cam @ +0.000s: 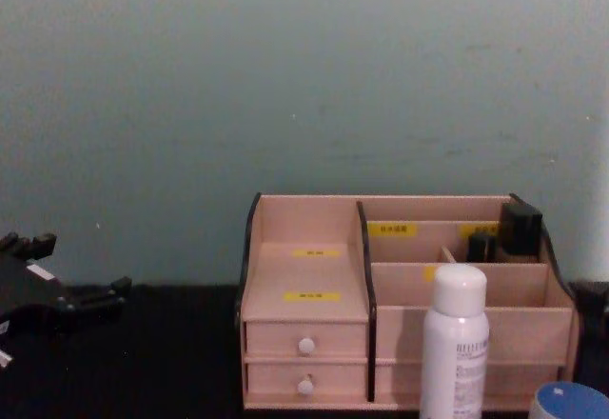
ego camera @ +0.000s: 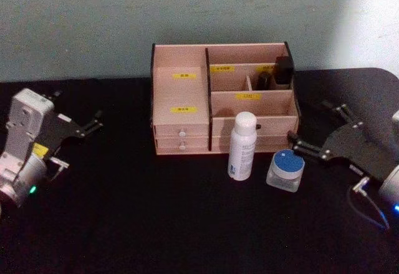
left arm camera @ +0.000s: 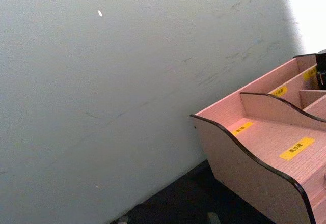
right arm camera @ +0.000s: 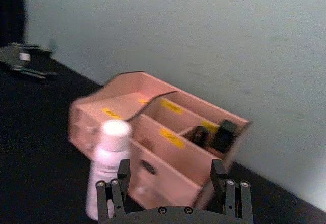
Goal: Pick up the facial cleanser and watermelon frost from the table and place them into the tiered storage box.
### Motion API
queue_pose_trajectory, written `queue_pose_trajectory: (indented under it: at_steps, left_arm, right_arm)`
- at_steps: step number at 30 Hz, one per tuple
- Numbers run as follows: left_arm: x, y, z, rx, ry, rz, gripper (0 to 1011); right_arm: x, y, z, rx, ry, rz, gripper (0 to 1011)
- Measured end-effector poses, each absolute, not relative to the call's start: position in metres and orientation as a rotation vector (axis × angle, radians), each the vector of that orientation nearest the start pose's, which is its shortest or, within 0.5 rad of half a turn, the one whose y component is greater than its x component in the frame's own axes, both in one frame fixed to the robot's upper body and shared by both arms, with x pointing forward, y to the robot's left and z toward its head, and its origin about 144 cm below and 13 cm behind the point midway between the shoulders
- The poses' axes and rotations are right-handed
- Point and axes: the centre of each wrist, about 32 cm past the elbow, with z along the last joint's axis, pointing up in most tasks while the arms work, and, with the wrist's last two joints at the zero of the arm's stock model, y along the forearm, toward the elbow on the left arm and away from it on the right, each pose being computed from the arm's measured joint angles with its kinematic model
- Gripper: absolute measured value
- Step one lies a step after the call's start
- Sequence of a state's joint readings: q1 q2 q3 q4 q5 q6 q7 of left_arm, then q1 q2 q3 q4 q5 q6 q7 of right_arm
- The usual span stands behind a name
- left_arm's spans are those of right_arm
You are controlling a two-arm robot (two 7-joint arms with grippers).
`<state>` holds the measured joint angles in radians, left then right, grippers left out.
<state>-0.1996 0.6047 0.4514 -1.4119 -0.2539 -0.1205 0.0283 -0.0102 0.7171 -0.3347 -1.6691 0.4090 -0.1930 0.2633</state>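
Two items await stowing, and neither is held: the step in hand is judged to be the approach to the first pickup. On the black table (ego camera: 156, 224), the storage box (ego camera: 181, 59) stands ahead of the right gripper (ego camera: 310, 123), toward its inner side, and well apart from the left gripper (ego camera: 80, 143). Dark objects (ego camera: 283, 71) occupy the rear compartment nearest the right gripper. The white bottle (ego camera: 243, 144) stands upright just in front of the box, between the two grippers and nearer the right one. The blue-lidded jar (ego camera: 285, 169) sits just beside the right gripper's lower finger. Which of the two is the cleanser cannot be determined. Both grippers are spread wide and empty, with the left one off to the side. The next move calls for lowering the right gripper to straddle the jar, then closing squarely without nudging the bottle.
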Motion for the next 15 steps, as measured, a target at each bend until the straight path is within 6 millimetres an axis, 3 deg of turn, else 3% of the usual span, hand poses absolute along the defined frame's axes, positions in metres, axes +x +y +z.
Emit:
queue_pose_trajectory:
  at_steps: [15]
  left_arm:
    - [0.489, 0.31, 1.14, 0.304, -0.285, 1.248, 1001]
  right_arm:
    - [0.445, -0.302, 1.153, -0.16, -0.103, -0.741, 1002]
